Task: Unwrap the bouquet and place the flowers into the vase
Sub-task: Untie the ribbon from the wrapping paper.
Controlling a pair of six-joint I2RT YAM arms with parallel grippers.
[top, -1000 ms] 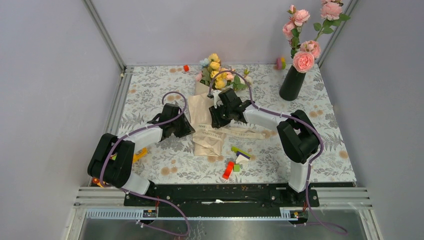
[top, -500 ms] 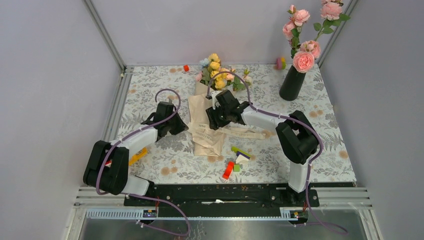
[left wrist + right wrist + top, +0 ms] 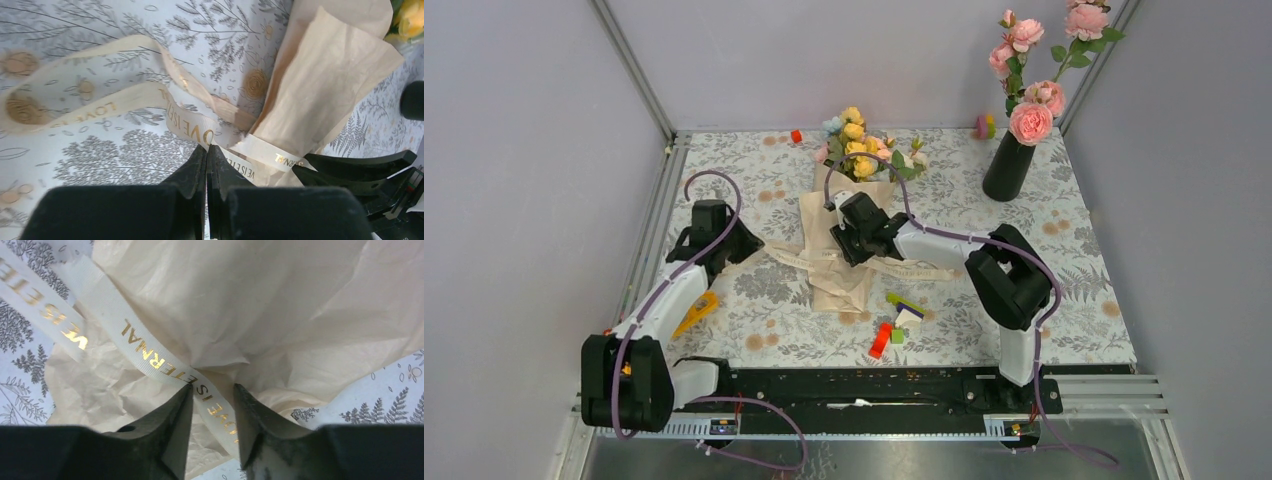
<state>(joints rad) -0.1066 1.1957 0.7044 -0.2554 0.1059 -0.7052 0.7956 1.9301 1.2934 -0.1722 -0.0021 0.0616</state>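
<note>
Left end effector: your left end effector [image 3: 206, 149] was clenched, fingertips pinched on the cream ribbon [image 3: 192, 131] at 9 o'clock of the bouquet [image 3: 824, 225].
Right end effector: your right end effector [image 3: 212, 390] was released, its jaws apart and set down astride the ribbon where it crossed the crinkled paper [image 3: 240, 300].
Bouquet: it lay in the middle of the table [image 3: 1064, 290], still wrapped, with the flowers [image 3: 858, 145] pointing to 12 o'clock.
Ribbon: one strand ran from the wrap out toward 9 o'clock, and a loose loop hung from your left end effector.
Vase: the black vase [image 3: 1008, 167] stood upright at 2 o'clock of the bouquet, well apart from it, with tall pink roses [image 3: 1030, 122] in it.
Clutter: you had small coloured blocks [image 3: 894, 325] at 5 o'clock of the bouquet.
</note>
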